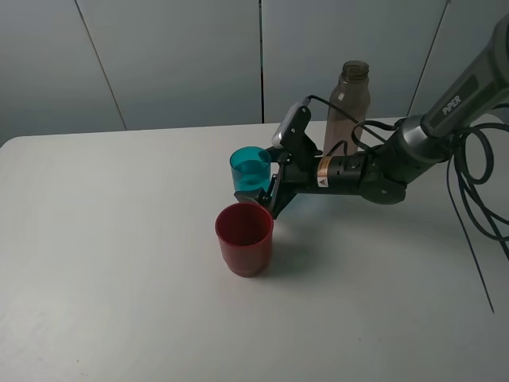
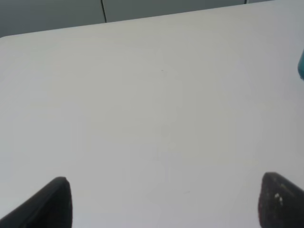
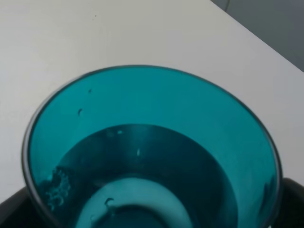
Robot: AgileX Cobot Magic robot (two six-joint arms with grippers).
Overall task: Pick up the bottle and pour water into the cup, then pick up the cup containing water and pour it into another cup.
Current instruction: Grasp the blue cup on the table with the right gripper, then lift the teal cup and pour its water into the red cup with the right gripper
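The right end effector [image 1: 269,178] stands wide open astride the teal cup [image 1: 250,167] — light, thin and slick by the look, with water [image 3: 142,156] inside — so I'd clamp gently mid-body, keeping it level.

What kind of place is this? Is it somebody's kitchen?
Probably not. It looks like a robot test lab: a cabled robot arm reaches over a white table, plain grey wall panels stand behind, and the things out are a bottle, a teal cup and a red cup.
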